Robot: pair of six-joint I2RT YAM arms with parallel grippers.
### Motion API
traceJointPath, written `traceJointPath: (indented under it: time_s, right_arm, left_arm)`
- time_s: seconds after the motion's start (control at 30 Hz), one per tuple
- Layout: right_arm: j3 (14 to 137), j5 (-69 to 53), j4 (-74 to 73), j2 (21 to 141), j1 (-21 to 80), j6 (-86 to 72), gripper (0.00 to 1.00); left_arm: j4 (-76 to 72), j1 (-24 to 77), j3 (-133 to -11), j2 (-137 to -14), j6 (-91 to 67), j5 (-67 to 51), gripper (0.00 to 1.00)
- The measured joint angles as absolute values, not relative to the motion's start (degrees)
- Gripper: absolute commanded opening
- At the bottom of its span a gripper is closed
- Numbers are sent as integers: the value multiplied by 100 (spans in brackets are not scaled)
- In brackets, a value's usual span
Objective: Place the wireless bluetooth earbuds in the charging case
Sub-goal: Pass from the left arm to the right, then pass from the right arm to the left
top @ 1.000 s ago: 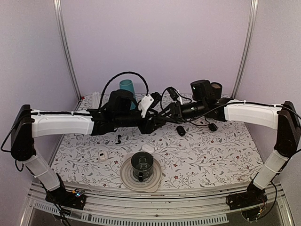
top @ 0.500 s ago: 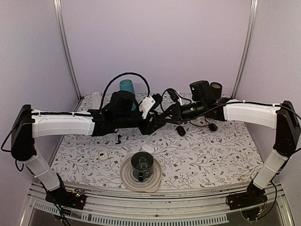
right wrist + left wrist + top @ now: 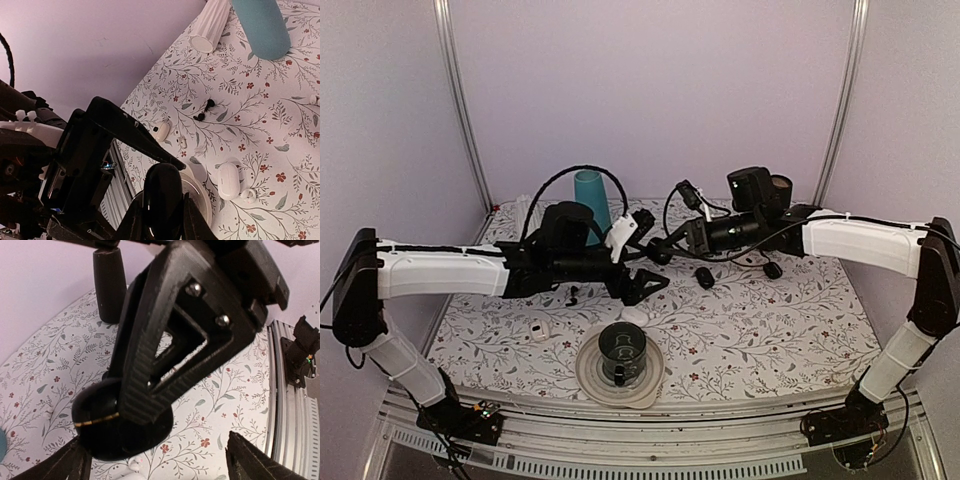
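My right gripper point(image 3: 668, 248) point(image 3: 163, 216) is shut on a glossy black oval charging case point(image 3: 658, 256) point(image 3: 162, 185), held in the air above the table's middle. In the left wrist view the case point(image 3: 97, 427) shows a thin gold seam, with the right gripper's ribbed finger point(image 3: 145, 365) across it. My left gripper point(image 3: 642, 264) point(image 3: 160, 466) stands open, its tips spread wide right beside the case and apart from it. Two tiny black earbuds point(image 3: 204, 111) point(image 3: 573, 295) lie on the floral cloth under the left arm.
A dark mug on a white plate point(image 3: 590, 375) sits at the front centre. White cases point(image 3: 228, 180) point(image 3: 161, 131) and small white buds point(image 3: 248, 194) lie near it. Two black pods point(image 3: 705, 277) point(image 3: 772, 270) rest under the right arm. A teal cup point(image 3: 590, 192) stands at the back.
My left gripper has opened wide and drawn back left and down from the case. The right gripper tightened on the case and still holds it.
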State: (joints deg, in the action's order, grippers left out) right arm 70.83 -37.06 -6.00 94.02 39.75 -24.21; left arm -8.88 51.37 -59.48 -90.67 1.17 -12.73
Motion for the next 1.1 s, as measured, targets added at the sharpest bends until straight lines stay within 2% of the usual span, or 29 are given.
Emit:
traceJointPath:
  time_s: [0.4, 0.67, 1.1]
  right_arm:
    - [7083, -3896, -768, 8796, 3977, -1396, 3]
    - [7083, -4254, -923, 8615, 4049, -873, 4]
    - [7356, -4512, -1372, 8615, 4265, -392, 4]
  left_arm:
    - [-1452, 4285, -5459, -8538, -856, -3472, 63]
    - [-2038, 4134, -5448, -8541, -1651, -4609, 53]
    - [-1957, 4176, -5841, -8659, -1811, -5065, 37]
